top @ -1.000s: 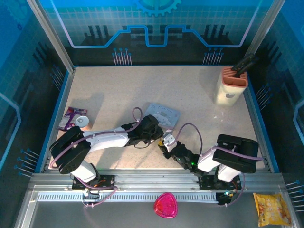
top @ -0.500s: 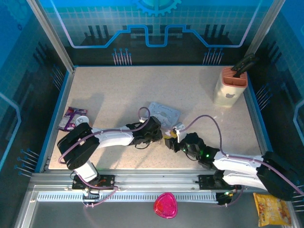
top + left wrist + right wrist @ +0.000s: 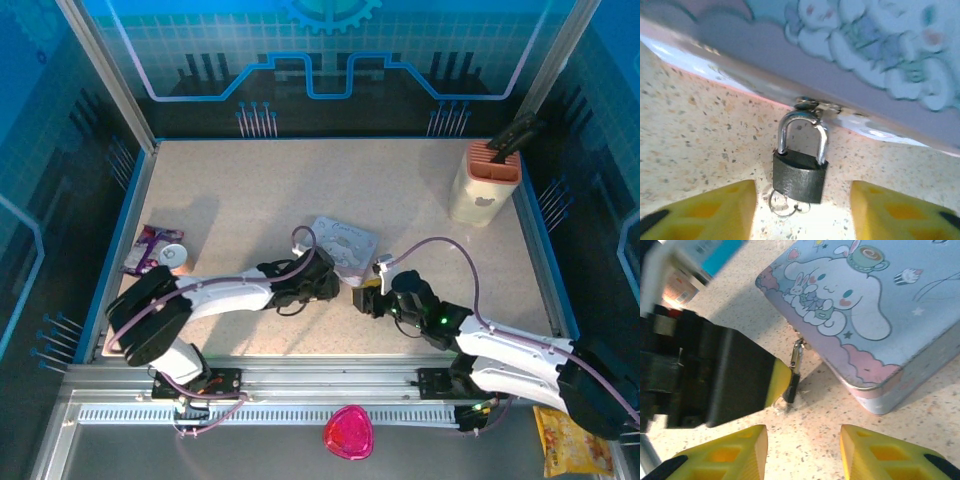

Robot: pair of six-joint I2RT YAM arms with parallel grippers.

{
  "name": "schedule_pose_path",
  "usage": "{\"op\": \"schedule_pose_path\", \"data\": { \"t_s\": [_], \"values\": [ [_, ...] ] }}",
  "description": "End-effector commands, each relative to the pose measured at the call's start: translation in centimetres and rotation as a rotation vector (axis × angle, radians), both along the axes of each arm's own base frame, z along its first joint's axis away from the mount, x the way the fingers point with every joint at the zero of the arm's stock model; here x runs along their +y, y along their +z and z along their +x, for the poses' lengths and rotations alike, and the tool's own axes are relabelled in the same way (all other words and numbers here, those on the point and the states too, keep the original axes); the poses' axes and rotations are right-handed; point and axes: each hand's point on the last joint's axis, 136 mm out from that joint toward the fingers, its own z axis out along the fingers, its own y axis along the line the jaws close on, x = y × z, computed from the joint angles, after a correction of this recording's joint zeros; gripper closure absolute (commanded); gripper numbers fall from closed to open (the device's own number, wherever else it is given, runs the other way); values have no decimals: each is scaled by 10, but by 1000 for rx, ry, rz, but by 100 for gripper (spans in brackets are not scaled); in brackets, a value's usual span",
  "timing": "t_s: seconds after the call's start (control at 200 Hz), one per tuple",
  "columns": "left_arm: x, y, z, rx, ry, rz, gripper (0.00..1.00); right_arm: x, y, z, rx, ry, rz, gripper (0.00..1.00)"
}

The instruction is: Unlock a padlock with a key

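Noting padlock [image 3: 800, 172] hanging by its shackle from the clasp of the cartoon tin [image 3: 865, 50], dark body lying on the speckled table [image 3: 700, 130]. Spotting a thin wire ring [image 3: 782, 205] just under it. Finding left gripper [image 3: 802, 212] spread wide either side of the padlock, gripping nothing. Finding right gripper [image 3: 802, 455] likewise spread, empty, hovering near the tin's corner.

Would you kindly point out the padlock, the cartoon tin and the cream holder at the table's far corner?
padlock [image 3: 799, 175], left wrist view, on its dark body.
cartoon tin [image 3: 890, 305], right wrist view, on the printed lid.
cream holder [image 3: 478, 205], top external view, on its front wall.
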Motion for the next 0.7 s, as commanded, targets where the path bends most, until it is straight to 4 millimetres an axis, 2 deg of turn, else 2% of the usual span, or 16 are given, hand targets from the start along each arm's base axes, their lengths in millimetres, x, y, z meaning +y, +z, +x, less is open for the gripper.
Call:
{"op": "schedule_pose_path", "data": {
  "t_s": [0.0, 0.085, 0.17, 0.335, 0.485, 0.69],
  "values": [
    [18, 25, 4, -118, -46, 41, 41, 15, 12, -1, 65, 12, 90, 58],
    [29, 39, 13, -158, -46, 3, 38, 25, 13, -3, 85, 17, 107, 58],
    [46, 52, 30, -179, -18, -8, 36, 34, 11, -3, 110, 15, 125, 59],
    [60, 73, 75, -210, 2, -31, 29, 45, 2, 4, 149, -9, 151, 59],
    [59, 60, 113, -137, -12, -18, 28, 46, -12, 12, 187, -37, 130, 54],
    [43, 31, 133, -75, -37, -14, 27, 42, -22, 26, 218, -61, 140, 49]
  ]
}}
